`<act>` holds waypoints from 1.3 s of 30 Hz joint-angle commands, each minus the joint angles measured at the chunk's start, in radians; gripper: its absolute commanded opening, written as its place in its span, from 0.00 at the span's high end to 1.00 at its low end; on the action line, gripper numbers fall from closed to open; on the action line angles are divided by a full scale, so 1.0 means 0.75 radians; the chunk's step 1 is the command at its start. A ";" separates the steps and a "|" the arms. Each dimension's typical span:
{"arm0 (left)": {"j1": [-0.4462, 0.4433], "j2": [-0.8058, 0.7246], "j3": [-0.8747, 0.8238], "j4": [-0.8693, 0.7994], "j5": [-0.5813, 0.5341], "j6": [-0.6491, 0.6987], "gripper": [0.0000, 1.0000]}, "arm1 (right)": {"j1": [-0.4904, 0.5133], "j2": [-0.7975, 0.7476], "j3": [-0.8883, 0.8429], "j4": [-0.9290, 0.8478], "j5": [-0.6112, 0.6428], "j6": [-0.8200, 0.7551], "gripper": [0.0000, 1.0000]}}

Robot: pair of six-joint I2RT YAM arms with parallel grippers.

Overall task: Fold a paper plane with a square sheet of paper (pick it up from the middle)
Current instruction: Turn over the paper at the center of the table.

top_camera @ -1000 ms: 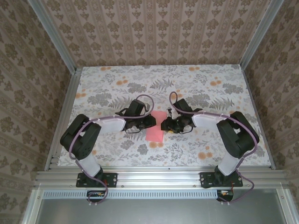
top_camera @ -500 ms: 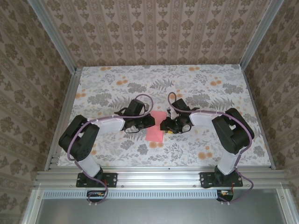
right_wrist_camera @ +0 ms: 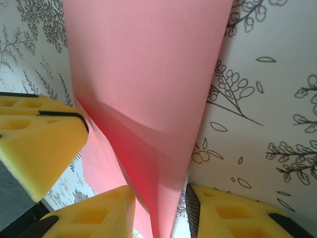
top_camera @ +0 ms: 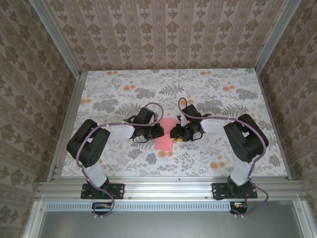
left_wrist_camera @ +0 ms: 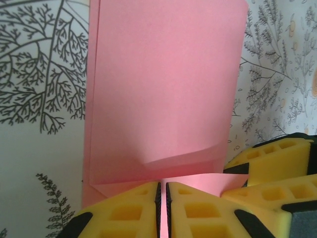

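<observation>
The square sheet of paper [top_camera: 164,142] is plain salmon-pink and lies folded into a narrow strip at the table's middle, between the two grippers. My left gripper [top_camera: 159,130] is shut on its near edge, and pink shows in the thin slit between the yellow fingers [left_wrist_camera: 163,193]. A flap of the sheet [left_wrist_camera: 163,89] rises just beyond them. My right gripper [top_camera: 174,133] stands open astride a raised ridge of the sheet [right_wrist_camera: 148,74]. That ridge runs down between its jaws [right_wrist_camera: 161,210] and stands clear of the right finger [right_wrist_camera: 233,213]. No paper plane is in view.
The table [top_camera: 223,99] has a grey fern and orange flower print. Metal rails [top_camera: 168,188] edge it at the front and sides. Both arms reach inward, and their yellow fingers sit close together over the sheet, with my right gripper's fingers [left_wrist_camera: 270,163] beside the left one.
The right jaws have narrowed a little around the raised paper ridge. Both arms' elbows shifted slightly. The sheet stays in the same spot.
</observation>
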 commanded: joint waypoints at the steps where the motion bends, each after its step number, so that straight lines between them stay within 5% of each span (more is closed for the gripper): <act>1: -0.007 0.028 0.024 -0.044 -0.006 0.022 0.86 | 0.001 0.037 0.027 0.065 0.010 0.029 0.65; 18: -0.022 0.033 0.025 -0.057 -0.022 0.008 0.87 | 0.002 0.043 -0.015 0.186 -0.051 0.079 0.66; 24: -0.022 0.022 0.028 -0.060 -0.028 0.000 0.87 | -0.003 0.049 -0.081 0.257 -0.145 0.049 0.72; 30: -0.023 0.010 0.026 -0.035 -0.017 -0.023 0.87 | -0.005 0.028 -0.111 0.294 -0.157 0.041 0.88; 35: -0.026 -0.129 0.027 -0.042 -0.054 -0.034 0.81 | -0.017 -0.101 -0.074 0.121 -0.069 -0.038 0.94; 39: -0.030 -0.310 0.028 -0.149 -0.200 -0.001 0.76 | -0.026 -0.271 0.057 -0.286 0.192 -0.233 0.96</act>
